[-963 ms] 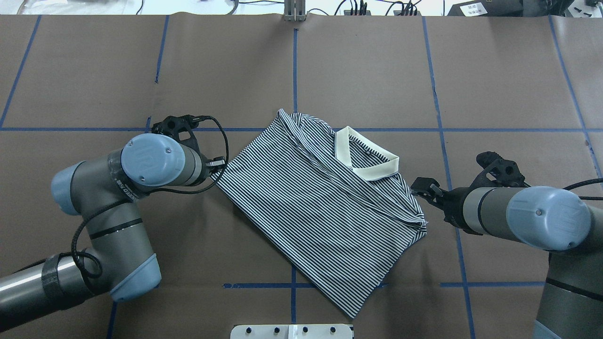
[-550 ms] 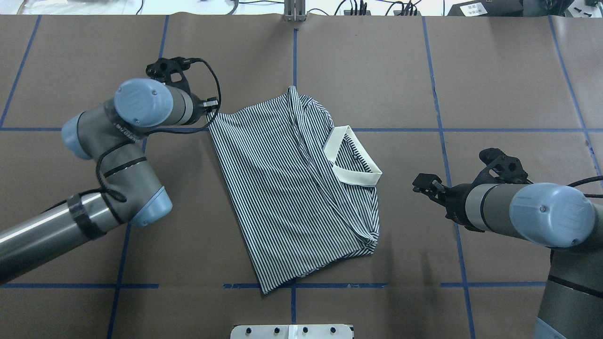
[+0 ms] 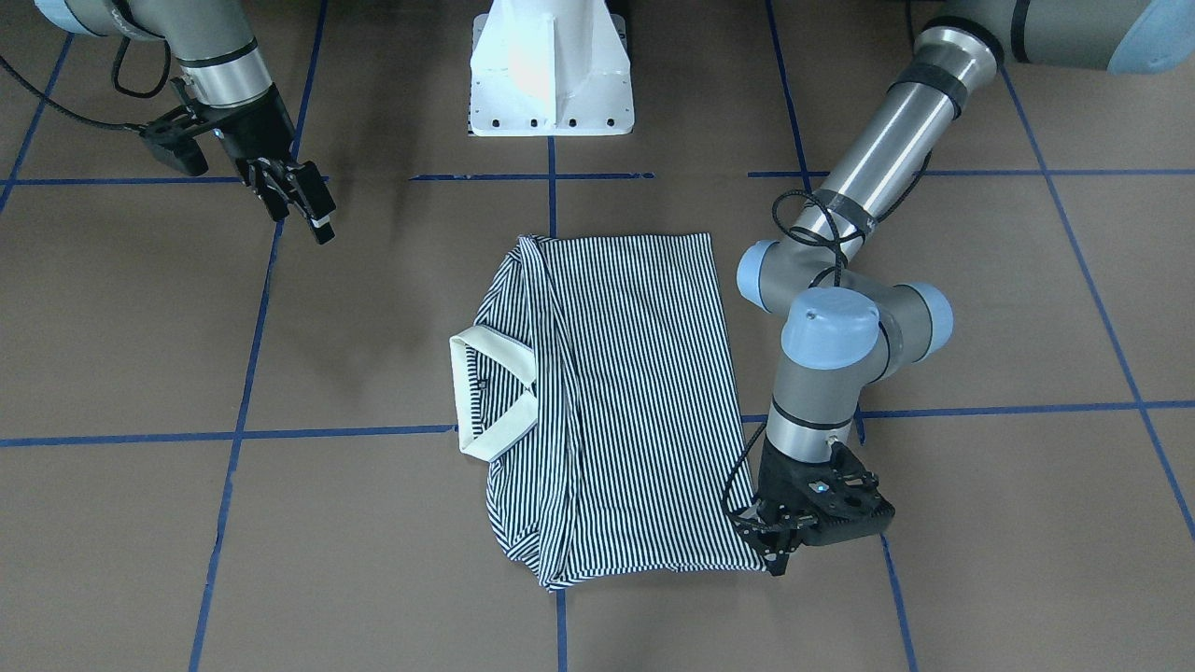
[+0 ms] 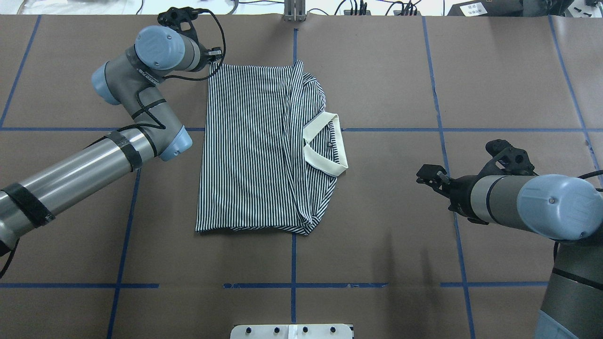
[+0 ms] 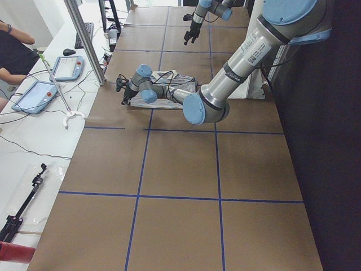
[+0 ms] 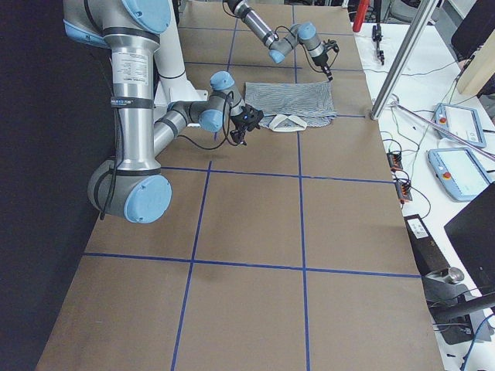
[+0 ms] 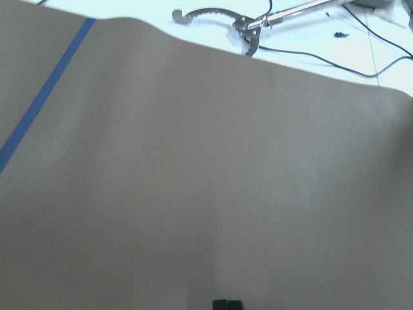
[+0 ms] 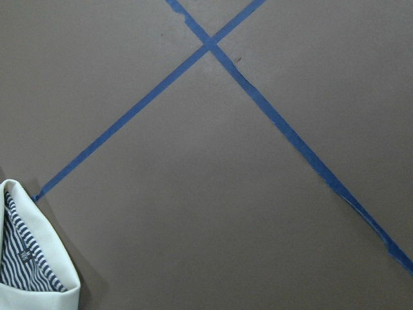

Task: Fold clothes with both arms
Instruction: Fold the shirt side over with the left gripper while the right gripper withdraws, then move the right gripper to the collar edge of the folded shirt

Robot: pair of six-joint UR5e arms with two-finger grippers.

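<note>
The navy-and-white striped polo shirt (image 4: 249,150) lies folded and flat at mid-table, its long sides square to the tape lines, its cream collar (image 4: 325,146) facing my right arm. It also shows in the front view (image 3: 635,392). My left gripper (image 4: 215,57) is shut on the shirt's far left corner, low at the table near its far edge; the front view (image 3: 775,551) shows it at that corner. My right gripper (image 4: 424,175) hangs open and empty above the table, well clear of the collar side. The right wrist view shows only the collar tip (image 8: 39,258).
Brown paper with blue tape lines (image 4: 294,285) covers the table. The white pedestal base (image 3: 551,75) stands at the near edge. A metal post (image 4: 294,12) and cables sit past the far edge, close to my left gripper.
My left gripper has moved toward the far edge, dragging the shirt's corner. The shirt swung round from a diagonal lie to square with the tape lines and slid leftward. My right gripper barely moved.
</note>
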